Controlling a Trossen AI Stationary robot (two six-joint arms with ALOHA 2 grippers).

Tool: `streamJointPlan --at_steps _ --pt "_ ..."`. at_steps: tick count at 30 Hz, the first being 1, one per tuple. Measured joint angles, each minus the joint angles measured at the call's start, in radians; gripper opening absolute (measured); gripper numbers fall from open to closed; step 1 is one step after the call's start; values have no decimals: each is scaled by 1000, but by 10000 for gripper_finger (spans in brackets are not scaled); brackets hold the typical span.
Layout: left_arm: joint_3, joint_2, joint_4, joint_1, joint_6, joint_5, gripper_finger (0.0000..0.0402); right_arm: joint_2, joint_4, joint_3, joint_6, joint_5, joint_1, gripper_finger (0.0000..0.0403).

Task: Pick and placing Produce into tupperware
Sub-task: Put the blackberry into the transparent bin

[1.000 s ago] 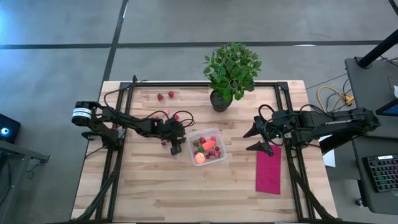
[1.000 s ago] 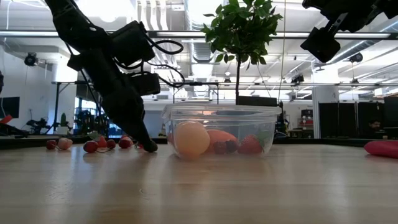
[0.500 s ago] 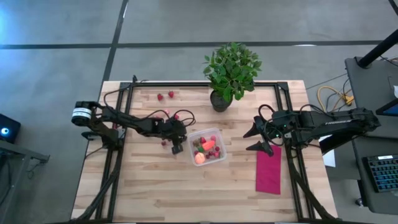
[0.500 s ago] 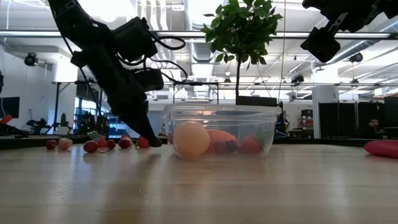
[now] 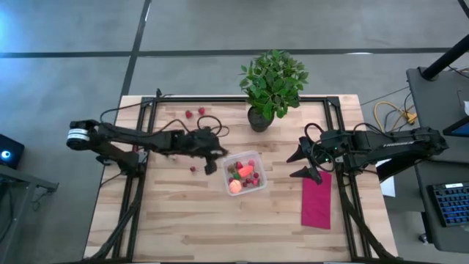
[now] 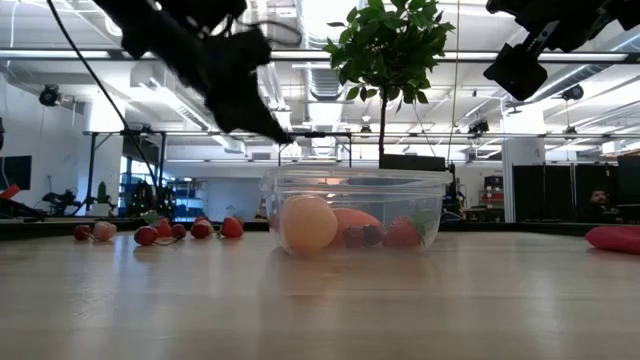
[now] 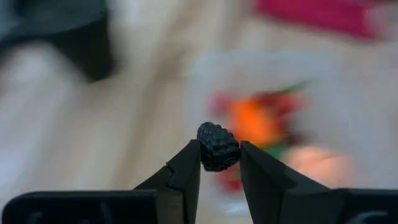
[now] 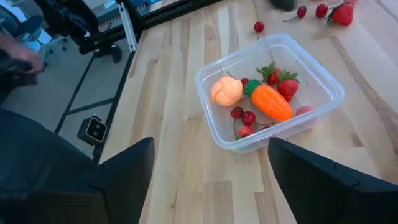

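**Left jaws pinched a dark berry above the tub**

The left gripper (image 7: 220, 163) had its jaws nearly closed on a small, knobbly dark berry (image 7: 217, 145), nipped at the very tips; just beyond and below those jaws lay the tupperware (image 5: 244, 173), the round peach fruit (image 8: 226, 91), the carrot (image 8: 271, 102) and several strawberries (image 8: 283, 84) inside it; a few loose strawberries (image 6: 232, 227) sat on the worktop (image 5: 183, 220) beneath and behind the jaws, two more (image 5: 195, 113) further off. The berry looked light and soft, likely to bruise or squirt out under a hard squeeze; a gentle grip across its middle seemed the safest hold. The right gripper (image 5: 302, 164) hung with its jaws spread wide and holding nothing, the tupperware well ahead of them, waiting beside the red cloth (image 5: 316, 200).
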Motion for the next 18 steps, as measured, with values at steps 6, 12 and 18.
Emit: streamJointPlan --at_steps 6,12,18 --pt "35 93 -28 -3 -81 279 83 0 0 0 0 0 0 306" --pt "38 133 57 -4 -133 323 91 0 0 0 0 0 0 310" --pt "38 121 67 -3 -128 246 161 0 0 0 0 0 0 305"
